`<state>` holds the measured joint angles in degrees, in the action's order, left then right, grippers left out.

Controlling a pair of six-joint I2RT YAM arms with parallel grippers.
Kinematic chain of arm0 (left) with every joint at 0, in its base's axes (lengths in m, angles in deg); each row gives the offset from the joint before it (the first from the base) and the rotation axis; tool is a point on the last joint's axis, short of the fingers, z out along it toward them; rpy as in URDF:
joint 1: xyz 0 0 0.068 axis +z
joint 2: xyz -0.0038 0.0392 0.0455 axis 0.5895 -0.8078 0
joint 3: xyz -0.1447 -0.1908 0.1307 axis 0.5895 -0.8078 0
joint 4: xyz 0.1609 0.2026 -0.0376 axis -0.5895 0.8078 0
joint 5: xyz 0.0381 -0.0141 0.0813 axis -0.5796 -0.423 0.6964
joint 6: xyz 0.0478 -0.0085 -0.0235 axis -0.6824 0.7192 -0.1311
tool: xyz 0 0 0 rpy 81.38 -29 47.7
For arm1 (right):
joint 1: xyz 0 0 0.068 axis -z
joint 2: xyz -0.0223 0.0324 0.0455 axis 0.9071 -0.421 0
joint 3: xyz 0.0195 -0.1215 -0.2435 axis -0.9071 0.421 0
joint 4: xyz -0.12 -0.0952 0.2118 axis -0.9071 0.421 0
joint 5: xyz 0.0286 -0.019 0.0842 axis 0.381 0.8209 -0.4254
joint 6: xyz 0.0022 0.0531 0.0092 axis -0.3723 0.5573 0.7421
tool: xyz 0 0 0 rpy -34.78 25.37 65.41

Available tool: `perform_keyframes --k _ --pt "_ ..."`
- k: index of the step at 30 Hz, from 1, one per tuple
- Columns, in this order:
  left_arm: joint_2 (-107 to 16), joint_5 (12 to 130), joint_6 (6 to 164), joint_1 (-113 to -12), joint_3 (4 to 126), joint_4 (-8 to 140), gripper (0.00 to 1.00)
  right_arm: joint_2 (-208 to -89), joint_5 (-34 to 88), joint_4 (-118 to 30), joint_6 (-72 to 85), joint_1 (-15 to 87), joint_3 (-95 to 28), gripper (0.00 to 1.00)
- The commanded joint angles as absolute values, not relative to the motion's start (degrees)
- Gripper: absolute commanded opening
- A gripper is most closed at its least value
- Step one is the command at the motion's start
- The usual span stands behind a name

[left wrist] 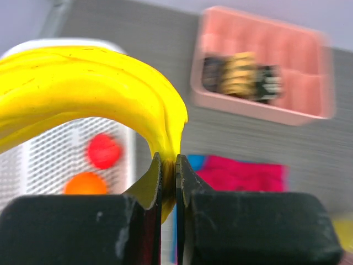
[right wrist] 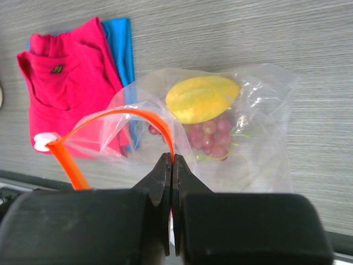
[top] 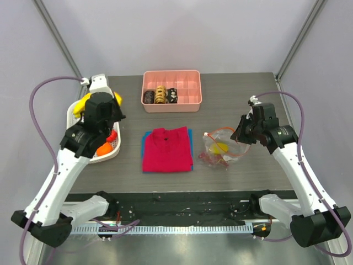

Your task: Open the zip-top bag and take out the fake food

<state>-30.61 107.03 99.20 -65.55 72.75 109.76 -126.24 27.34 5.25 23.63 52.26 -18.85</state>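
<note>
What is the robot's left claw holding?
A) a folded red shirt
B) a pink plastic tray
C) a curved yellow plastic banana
C: the left claw is shut on the tip of the curved yellow plastic banana, with the white mesh basket below it.

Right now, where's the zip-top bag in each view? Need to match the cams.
Top external: zip-top bag right of centre, just right of the red shirt.
Left wrist: not identifiable; only a yellowish blur at the lower right edge.
Right wrist: centre, its orange strip pinched by the right end effector.
Shared landmark: the red shirt, lower middle in left wrist, upper left in right wrist.
</note>
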Motion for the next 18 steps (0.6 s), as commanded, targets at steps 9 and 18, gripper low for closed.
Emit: perform_keyframes --k 9,18 --pt "-39.8 99.4 89.5 -39.0 55.7 87.4 0.00 -125.8 24.5 5.0 22.8 48.4 -21.9 0.01" --pt "-57.8 92.4 93.8 -33.0 61.0 78.6 0.00 -125.7 25.6 5.4 21.6 47.4 -22.9 0.01"
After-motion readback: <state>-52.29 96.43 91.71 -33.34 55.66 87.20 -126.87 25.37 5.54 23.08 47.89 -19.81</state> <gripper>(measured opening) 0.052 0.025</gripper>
